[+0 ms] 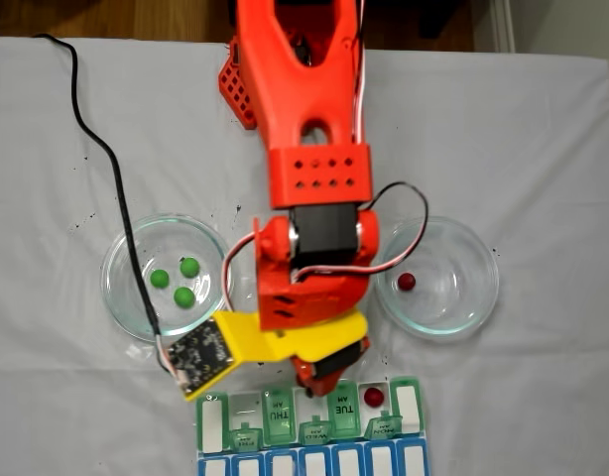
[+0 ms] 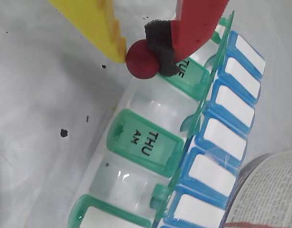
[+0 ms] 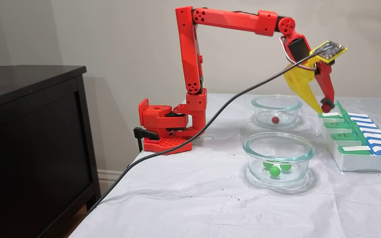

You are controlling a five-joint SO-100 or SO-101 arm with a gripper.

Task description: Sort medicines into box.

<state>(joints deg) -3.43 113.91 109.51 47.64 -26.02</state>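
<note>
Above the pill organiser (image 2: 150, 142), in the wrist view, the gripper (image 2: 142, 57) pinches a dark red ball (image 2: 142, 59) between the tip of its yellow finger (image 2: 96, 23) and the black pad on its red finger (image 2: 196, 23); the ball hangs at the organiser's edge, by the end of the lid marked TUE, not touching the box. Seen from the side in a fixed view, the same ball (image 3: 325, 107) sits at the fingertips just above the far end of the organiser (image 3: 359, 158), which lies at the right of the white tablecloth (image 3: 184, 198). From above, in a fixed view, the organiser (image 1: 309, 421) lies at the near edge with its green lids, and a second red ball (image 1: 373, 397) rests in a compartment just right of the TUE lid. A glass dish (image 1: 438, 278) on the right of that view holds one red ball (image 1: 407, 282); a glass dish (image 1: 166, 278) on the left holds three green balls (image 1: 178, 281). A black cable (image 1: 106, 169) crosses the left dish to the circuit board (image 1: 200, 357) on the wrist.
</note>
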